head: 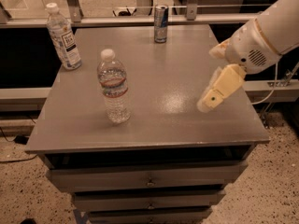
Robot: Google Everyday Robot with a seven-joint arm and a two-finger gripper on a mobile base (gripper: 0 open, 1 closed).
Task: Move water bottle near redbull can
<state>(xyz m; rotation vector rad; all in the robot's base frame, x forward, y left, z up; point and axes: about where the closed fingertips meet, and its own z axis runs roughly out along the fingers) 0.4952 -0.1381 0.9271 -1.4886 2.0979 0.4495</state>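
The water bottle (113, 86) is clear ribbed plastic with a white cap and a red-and-blue label band. It stands upright on the left front part of the grey cabinet top (163, 78). The redbull can (160, 23) stands upright at the back edge, well beyond the bottle and to its right. My gripper (209, 99) reaches in from the right on a white arm and hangs over the right side of the top, well to the right of the bottle and holding nothing.
A second bottle with a large white label (64, 37) stands at the back left corner. A metal railing (140, 8) runs behind the cabinet. Drawers (149, 181) sit below the top, above a speckled floor.
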